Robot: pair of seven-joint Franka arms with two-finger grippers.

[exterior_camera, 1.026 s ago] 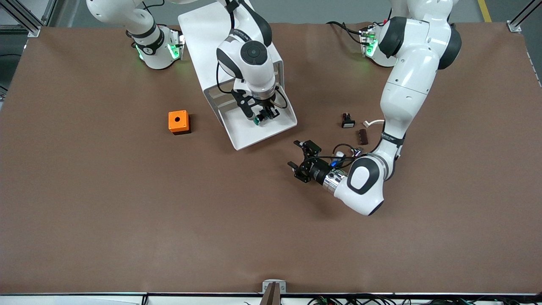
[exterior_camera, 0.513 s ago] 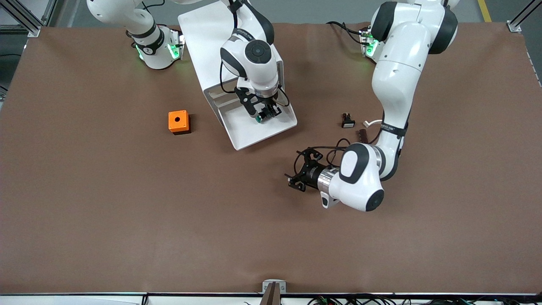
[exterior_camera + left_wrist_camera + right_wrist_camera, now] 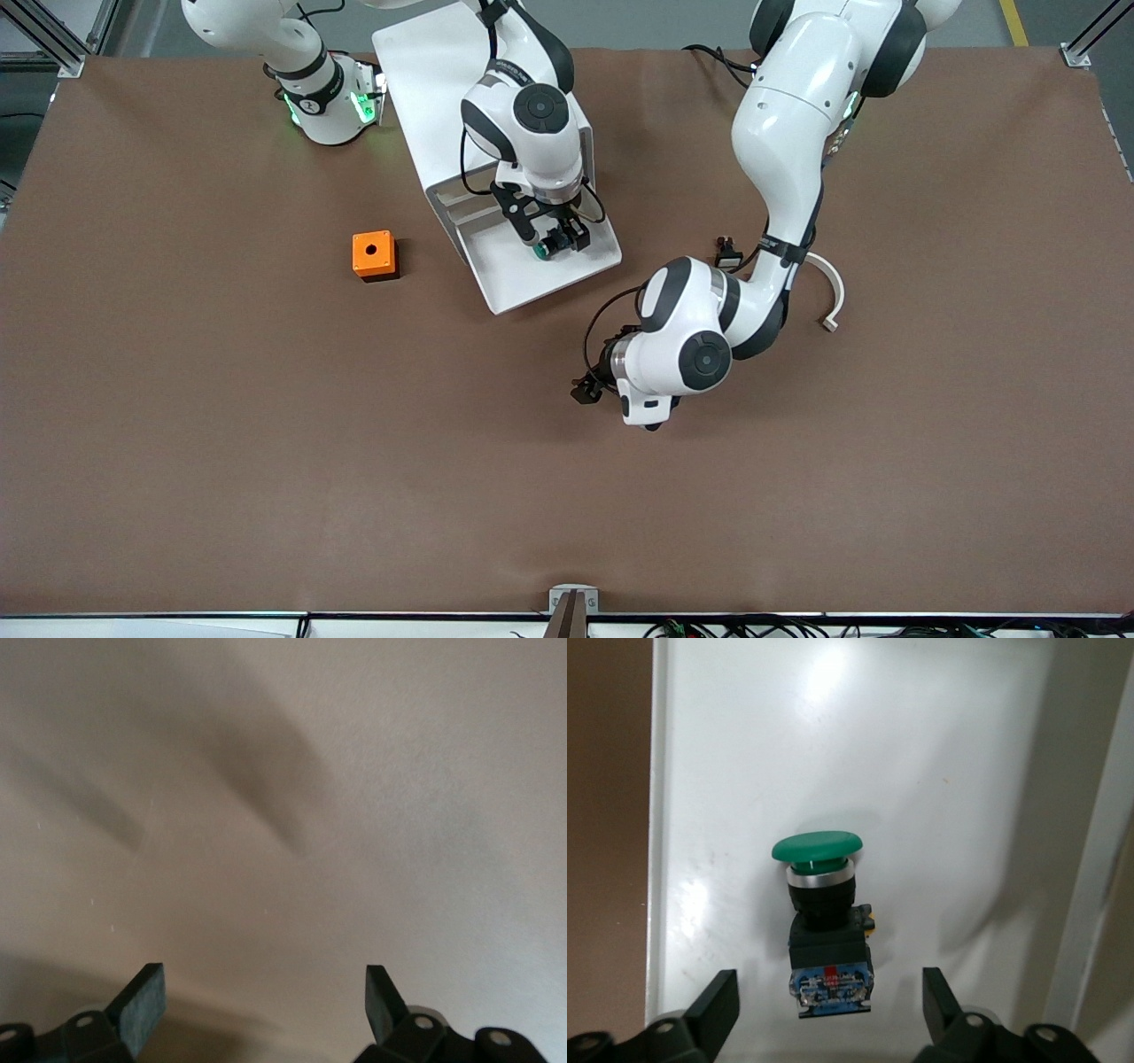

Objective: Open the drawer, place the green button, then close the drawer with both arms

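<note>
I see an orange cube [image 3: 375, 255] with a round hole in its top sitting on the brown table mat [image 3: 266, 461], toward the right arm's end. Toward the left arm's end I make out a small black switch [image 3: 727, 254] with a white face, partly hidden. Near it, a little nearer the front camera, a pale curved strip [image 3: 833, 292] lies on the mat. At the edge nearest the front camera I see a small grey bracket [image 3: 573, 600], with a bundle of cables [image 3: 753, 627] along that edge.
</note>
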